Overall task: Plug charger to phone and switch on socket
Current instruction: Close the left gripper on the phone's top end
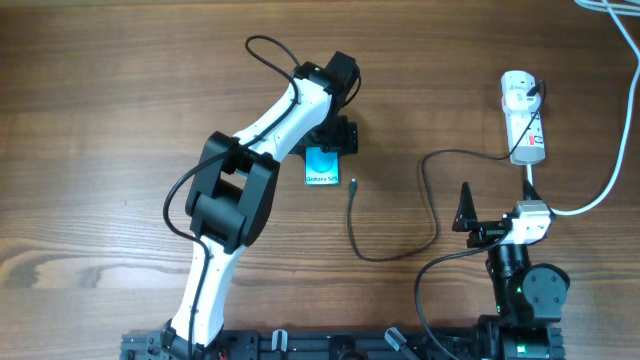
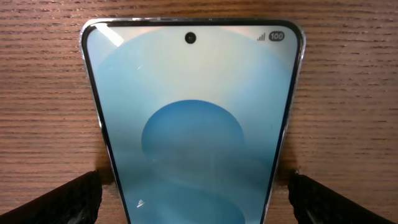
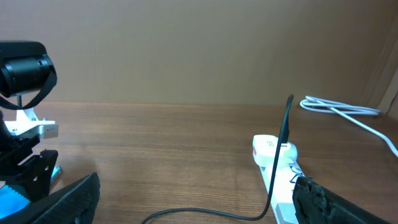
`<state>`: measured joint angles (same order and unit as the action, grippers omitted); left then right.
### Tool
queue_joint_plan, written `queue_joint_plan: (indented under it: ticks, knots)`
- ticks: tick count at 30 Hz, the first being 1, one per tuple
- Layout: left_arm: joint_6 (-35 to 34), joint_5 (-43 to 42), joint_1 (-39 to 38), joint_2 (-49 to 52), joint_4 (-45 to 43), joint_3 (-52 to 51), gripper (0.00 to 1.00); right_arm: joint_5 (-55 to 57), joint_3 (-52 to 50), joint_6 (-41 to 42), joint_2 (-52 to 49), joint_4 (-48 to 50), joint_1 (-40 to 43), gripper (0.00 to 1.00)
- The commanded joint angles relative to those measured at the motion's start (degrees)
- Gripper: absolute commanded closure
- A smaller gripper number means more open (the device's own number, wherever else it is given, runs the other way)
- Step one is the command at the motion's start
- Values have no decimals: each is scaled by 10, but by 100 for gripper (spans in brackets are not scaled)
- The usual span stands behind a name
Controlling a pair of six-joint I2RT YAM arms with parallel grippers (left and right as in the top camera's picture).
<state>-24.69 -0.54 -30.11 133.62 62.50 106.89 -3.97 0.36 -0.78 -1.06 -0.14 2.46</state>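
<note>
Overhead: the phone lies just left of centre. Its long axis runs up and down the frame, and its upper end is under the left claw. The charger loops from the socket at upper right round to its plug tip, just beside the phone's lower right corner. The right claw sits well to the right of that tip, which lies to its left. The left claw is nearer but is busy with the phone, so fetching the tip likely falls to the right.

Left wrist: the phone fills the middle of the frame. The left claw is spread astride it, with fingers close beside each edge. Contact is not clear.

Right wrist: the right claw gapes wide and empty. The socket lies ahead at lower right, and the phone is a blue sliver at lower left.
</note>
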Motion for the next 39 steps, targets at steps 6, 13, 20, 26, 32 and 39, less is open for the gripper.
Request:
queue_joint_plan:
  ticks: [6,13,20,26,32,39]
  knots:
    - [7,-5,5,12,-4,-9,0,9,-1,-7,3,2,1,0]
    - [7,-20,5,12,-6,-9,0,9,-1,-7,3,2,1,0]
    - [7,-20,5,12,-6,-9,0,9,-1,-7,3,2,1,0]
    - [7,-19,5,12,-6,-9,0,9,-1,-7,3,2,1,0]
    - [7,-19,5,12,-7,-9,0,9,-1,-7,3,2,1,0]
    - [7,-19,5,12,-7,-9,0,9,-1,-7,3,2,1,0]
